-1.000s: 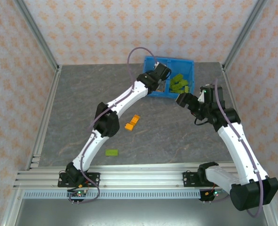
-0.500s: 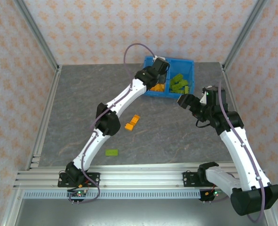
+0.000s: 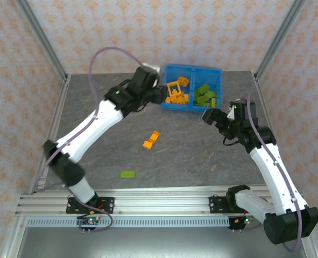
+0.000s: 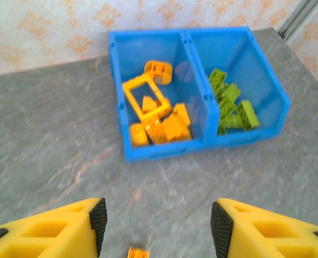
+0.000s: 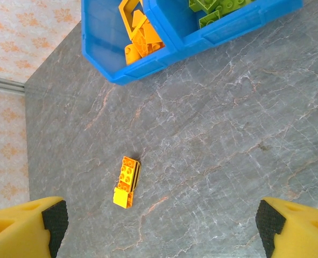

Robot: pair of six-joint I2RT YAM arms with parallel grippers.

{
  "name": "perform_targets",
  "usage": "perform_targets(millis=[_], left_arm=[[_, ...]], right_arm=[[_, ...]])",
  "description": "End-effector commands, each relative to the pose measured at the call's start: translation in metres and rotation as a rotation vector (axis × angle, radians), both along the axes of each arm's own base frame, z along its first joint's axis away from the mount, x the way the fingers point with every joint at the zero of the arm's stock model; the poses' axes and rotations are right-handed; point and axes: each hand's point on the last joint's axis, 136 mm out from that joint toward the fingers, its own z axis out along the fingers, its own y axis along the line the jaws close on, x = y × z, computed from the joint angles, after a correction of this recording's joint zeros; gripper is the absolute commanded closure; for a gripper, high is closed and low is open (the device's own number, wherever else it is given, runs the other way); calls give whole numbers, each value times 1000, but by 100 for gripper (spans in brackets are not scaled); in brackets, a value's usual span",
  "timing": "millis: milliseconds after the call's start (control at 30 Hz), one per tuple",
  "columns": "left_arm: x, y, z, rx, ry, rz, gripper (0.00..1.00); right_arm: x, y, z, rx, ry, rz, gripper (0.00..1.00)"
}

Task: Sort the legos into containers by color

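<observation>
The blue bin (image 3: pixel 183 106) stands at the back of the table. Its left compartment holds orange legos (image 3: pixel 177 92), among them a hollow frame (image 4: pixel 145 97) and a round piece (image 4: pixel 158 70). Its right compartment holds lime green legos (image 3: pixel 206 95). My left gripper (image 3: pixel 156 96) hovers open and empty just left of and in front of the bin (image 4: pixel 164 150). An orange brick pair (image 3: pixel 152 140) lies mid-table, also under my right wrist camera (image 5: pixel 126 181). A green brick (image 3: pixel 128 174) lies nearer the front. My right gripper (image 3: pixel 210 115) hangs open and empty in front of the bin's right corner.
Metal frame posts (image 3: pixel 42 40) and patterned walls enclose the grey stone-look table (image 3: pixel 80 114). A rail (image 3: pixel 159 204) runs along the near edge by the arm bases. Bare tabletop stretches left of the loose bricks.
My left gripper opened over the orange compartment, then drew back to the left and out of the bin. The right arm has hardly moved.
</observation>
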Motion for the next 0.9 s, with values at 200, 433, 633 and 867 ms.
perform_targets(millis=[200, 433, 633, 867], left_arm=[[-93, 57, -141, 81, 308, 17, 40], [-99, 46, -200, 95, 401, -29, 33], [-89, 38, -235, 183, 436, -66, 24], [-81, 26, -267, 314, 443, -111, 23]], right_arm=[[12, 11, -4, 28, -10, 30, 8], [11, 16, -9, 40, 7, 41, 8], [8, 16, -8, 28, 14, 47, 8], [9, 15, -11, 18, 23, 40, 8]])
